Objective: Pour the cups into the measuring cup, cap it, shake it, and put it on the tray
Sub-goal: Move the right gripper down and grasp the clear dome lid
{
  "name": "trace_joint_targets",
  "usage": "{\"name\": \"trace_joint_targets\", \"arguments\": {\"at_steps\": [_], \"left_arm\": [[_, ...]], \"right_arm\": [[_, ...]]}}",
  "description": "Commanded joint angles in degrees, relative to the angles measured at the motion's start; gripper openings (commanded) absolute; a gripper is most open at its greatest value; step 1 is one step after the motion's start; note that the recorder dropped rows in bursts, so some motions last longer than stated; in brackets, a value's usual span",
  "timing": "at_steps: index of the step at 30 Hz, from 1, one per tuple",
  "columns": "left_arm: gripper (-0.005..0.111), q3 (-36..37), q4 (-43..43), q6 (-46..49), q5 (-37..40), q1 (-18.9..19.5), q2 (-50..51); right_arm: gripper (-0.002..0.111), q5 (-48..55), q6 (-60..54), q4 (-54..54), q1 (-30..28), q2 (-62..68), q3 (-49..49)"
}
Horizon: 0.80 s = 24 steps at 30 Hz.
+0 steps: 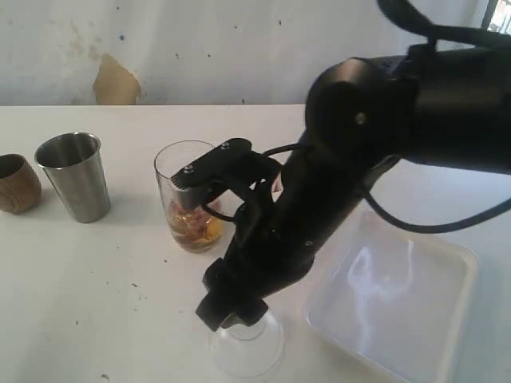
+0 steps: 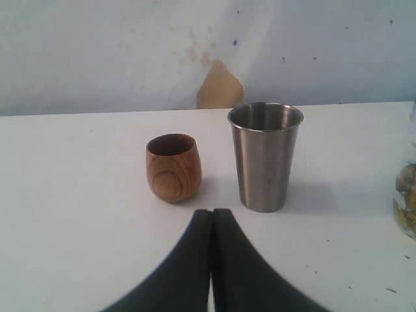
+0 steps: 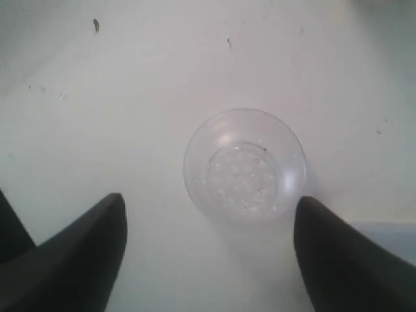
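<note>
On the table (image 1: pixel 120 279) in the exterior view, the right gripper (image 1: pixel 231 309) hung over a clear round piece (image 1: pixel 247 351), cup or lid unclear, and its arm passed close in front of the filled measuring cup (image 1: pixel 190 199), which a careless swing might have tipped. From the left wrist, the left gripper (image 2: pixel 211 260) sat pinched shut and empty, facing the wooden cup (image 2: pixel 172 168) and steel tumbler (image 2: pixel 265 156). From the right wrist, the jaws stood wide on either side of the piece without touching it, so an off-centre squeeze could have skidded it away.

On the desk (image 1: pixel 96 303), left to right: wooden cup (image 1: pixel 16 183), steel tumbler (image 1: pixel 73 175), measuring cup (image 1: pixel 188 199), tray (image 1: pixel 395 295). Plastic cup (image 1: pixel 247 347) stands nearer, before the measuring cup.
</note>
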Motion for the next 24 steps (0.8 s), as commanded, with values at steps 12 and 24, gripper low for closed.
{"name": "trace_joint_targets", "arguments": {"at_steps": [12, 24], "left_arm": [[0.0, 0.3, 0.0, 0.0, -0.6, 0.0, -0.3], [0.0, 0.3, 0.0, 0.0, -0.6, 0.0, -0.3]], "right_arm": [[0.066, 3.1, 12.1, -11.9, 4.2, 11.0, -5.6], [0.066, 0.7, 19.6, -14.3, 4.2, 13.1, -5.6]]}}
